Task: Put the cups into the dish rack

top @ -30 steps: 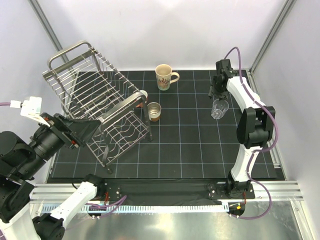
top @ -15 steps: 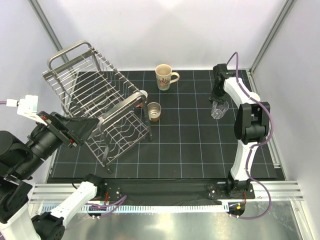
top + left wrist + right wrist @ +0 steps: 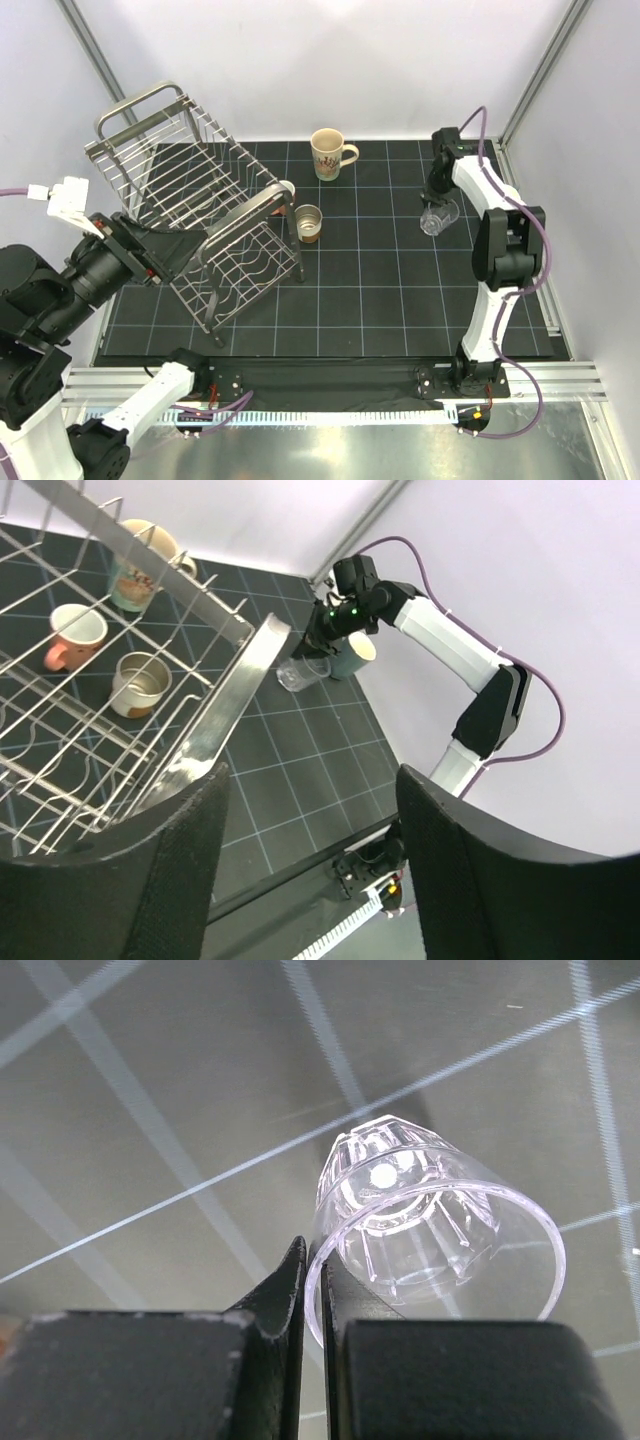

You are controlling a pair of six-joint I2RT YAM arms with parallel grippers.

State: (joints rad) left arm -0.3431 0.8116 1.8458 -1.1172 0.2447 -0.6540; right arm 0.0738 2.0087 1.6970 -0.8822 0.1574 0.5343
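Grip on the rim! The R gripper [image 3: 312, 1290], half spread a moment ago, is now pressed together on the near wall of the clear glass [image 3: 430, 1230], one finger inside, one outside. The glass sits tilted at the far right of the mat [image 3: 400, 300], mouth toward the wrist cam. Can't tell if its base is off the mat yet. So, imo, pick no. 1 is secured and the carry across to the dish rack [image 3: 138, 104] comes next, w/ a thin rim pinch that could let the glass swing. The L gripper [image 3: 310, 880] has nudged in toward the rack's near loop handle [image 3: 247, 212], jaws spread and holding nothing. Other cups are untouched: cream mug [image 3: 328, 153] far centre, brown-based cup [image 3: 308, 223] and pink mug [image 3: 75, 635] just beside the rack, and tumbler [image 3: 350, 655] behind the R arm. No cup looks racked so far.
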